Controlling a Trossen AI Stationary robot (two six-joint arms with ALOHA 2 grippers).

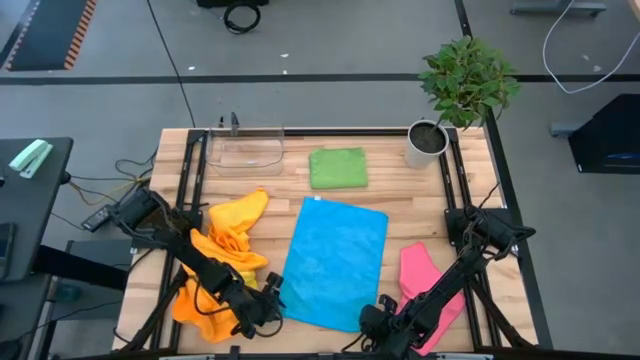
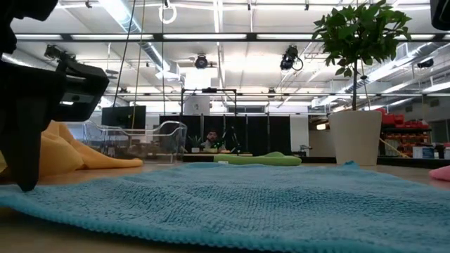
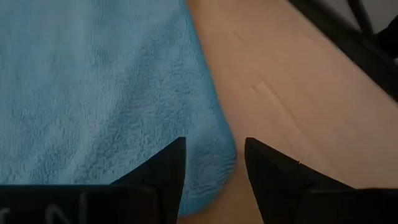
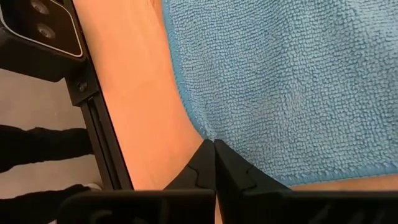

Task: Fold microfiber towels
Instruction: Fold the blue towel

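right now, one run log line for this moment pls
step: blue towel flat, unfolded | left hand open over its near corner | right hand shut at its other near corner | green towel already folded

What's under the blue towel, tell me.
The blue towel lies spread flat on the wooden table; bare wood shows all round it. Whatever lies beneath its middle is covered. The left gripper straddles one near corner; the right gripper is pinched shut at the other.
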